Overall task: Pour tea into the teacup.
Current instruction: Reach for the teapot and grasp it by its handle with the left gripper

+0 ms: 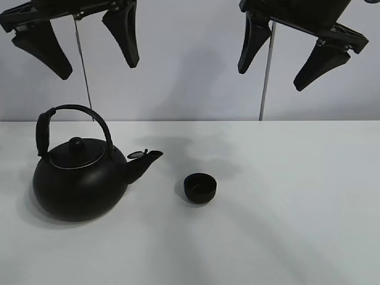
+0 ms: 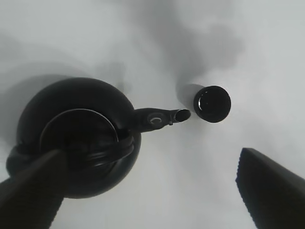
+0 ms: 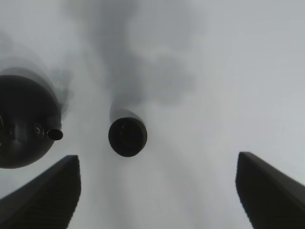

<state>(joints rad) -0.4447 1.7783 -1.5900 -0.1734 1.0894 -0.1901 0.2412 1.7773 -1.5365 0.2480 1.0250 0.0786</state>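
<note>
**A:** Where is the teacup (image 1: 200, 187)?

**B:** In the exterior high view it sits just below the middle of the frame, upright on the white table (image 1: 297, 237). It is near the kettle (image 1: 80, 187) but not touching it. The kettle fills the lower left, and its spout (image 1: 147, 159) points right, toward the cup, with a strip of bare table between them.

**A:** And the grippers?

**B:** Both hang along the top edge, well above the table. The left gripper (image 1: 97, 68) is at upper left, roughly over the kettle. The right gripper (image 1: 271, 79) is at upper right, above the cup and off to its right. Each has its fingers spread wide and holds nothing.

**A:** Which arm should take the kettle, then?

**B:** The left, I'd say. It is clearly the nearer one, and its wrist view shows the kettle's lid and handle between its spread fingers. The right wrist view has the cup about midway between its fingers, with the kettle off to one side.

**A:** What does the grasp depend on?

**B:** The handle (image 1: 74, 110). It stands upright over the lid and its arch runs left to right in the frame, roughly in line with the spout. The fingers would probably need to close across that line at the crown of the arch. The kettle could then tip along the spout's direction toward the cup.

**A:** What could go wrong?

**B:** The cup is small and looks light, so a misjudged spout could miss it or knock it.
</note>
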